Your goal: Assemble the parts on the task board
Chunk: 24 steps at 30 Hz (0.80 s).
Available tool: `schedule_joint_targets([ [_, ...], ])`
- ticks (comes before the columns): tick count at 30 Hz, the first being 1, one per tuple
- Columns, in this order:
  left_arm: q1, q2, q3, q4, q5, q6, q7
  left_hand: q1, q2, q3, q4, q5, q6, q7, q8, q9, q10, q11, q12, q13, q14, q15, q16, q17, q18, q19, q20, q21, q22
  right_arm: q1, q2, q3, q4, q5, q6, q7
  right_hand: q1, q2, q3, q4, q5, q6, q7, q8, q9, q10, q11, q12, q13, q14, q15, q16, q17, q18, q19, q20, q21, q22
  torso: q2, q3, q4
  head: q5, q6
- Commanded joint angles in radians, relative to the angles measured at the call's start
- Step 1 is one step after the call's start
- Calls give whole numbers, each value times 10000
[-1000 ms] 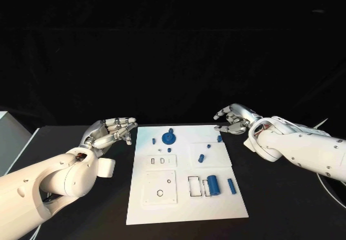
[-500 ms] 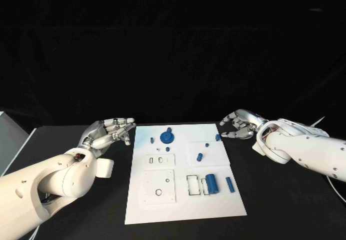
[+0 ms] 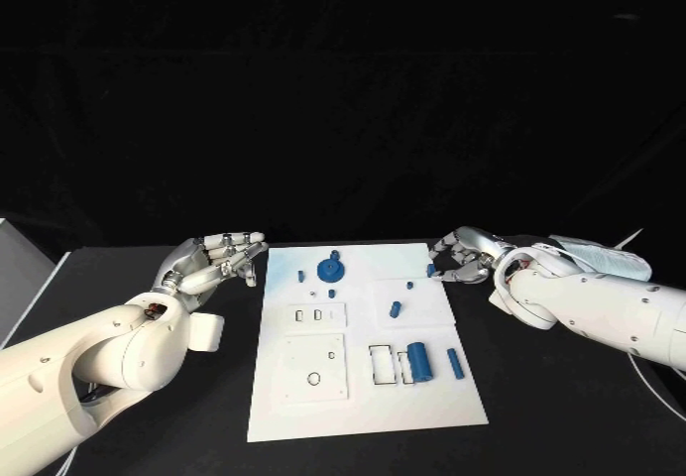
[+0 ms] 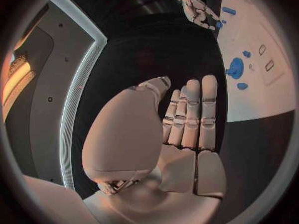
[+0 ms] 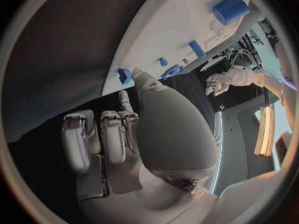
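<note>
**Fingers near the board, most parts still loose**

Fingers of the right hand curled, close to a small blue piece at the far right edge of the task board. Cannot tell if touching it or holding it. Fingers of the left hand spread a little, holding nothing, just off the board's far left corner above the black tabletop.

Farther out on the board: a round blue part near the far edge, a blue peg in the middle, a fat blue roll and a thin blue bar near the right side. Open slots close by, not filled. Looks like an early point in the job, with nearly every part left to put in.
</note>
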<state>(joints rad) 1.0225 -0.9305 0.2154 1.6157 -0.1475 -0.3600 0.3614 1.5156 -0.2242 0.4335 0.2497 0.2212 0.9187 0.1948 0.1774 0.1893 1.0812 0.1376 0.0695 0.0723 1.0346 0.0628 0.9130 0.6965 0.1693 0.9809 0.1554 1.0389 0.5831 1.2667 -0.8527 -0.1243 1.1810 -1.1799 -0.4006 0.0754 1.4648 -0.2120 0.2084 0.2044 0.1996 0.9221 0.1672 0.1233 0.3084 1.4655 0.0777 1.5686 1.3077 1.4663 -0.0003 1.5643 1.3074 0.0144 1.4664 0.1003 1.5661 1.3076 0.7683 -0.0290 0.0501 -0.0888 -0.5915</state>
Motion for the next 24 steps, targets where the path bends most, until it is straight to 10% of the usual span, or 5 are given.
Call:
schedule_joint_targets([
  [1, -1, 19, 7, 7, -42, 181, 72, -21, 77, 41, -15, -24, -26, 20, 13, 14, 31, -2, 50, 14, -84, -6, 60, -16, 160, -62, 1, 32, 10, -49, 52, -3, -58, -209, 60, -239, -48, -32, -34, 5, 22, -71, -4, -66, -16, 1052, 74, 22, 2631, 1045, 50, 65, 2634, -144, 1044, 52, 47, 2632, 8, -2, -8, 38, -11],
  [24, -4, -22, 7, -7, -48, 156, 44, -24, 74, 53, -21, -22, -37, 22, 9, 16, 15, 1, 39, 9, -84, -6, 67, -23, 161, -72, 2, 46, 15, -150, 239, -2, -247, -142, 324, -227, 137, 559, 976, 164, 195, 583, -202, 212, 22, 1052, -84, 22, 2631, 1045, -218, 65, 2634, -144, 1044, -151, 47, 2632, -14, -5, -12, 112, -89],
])
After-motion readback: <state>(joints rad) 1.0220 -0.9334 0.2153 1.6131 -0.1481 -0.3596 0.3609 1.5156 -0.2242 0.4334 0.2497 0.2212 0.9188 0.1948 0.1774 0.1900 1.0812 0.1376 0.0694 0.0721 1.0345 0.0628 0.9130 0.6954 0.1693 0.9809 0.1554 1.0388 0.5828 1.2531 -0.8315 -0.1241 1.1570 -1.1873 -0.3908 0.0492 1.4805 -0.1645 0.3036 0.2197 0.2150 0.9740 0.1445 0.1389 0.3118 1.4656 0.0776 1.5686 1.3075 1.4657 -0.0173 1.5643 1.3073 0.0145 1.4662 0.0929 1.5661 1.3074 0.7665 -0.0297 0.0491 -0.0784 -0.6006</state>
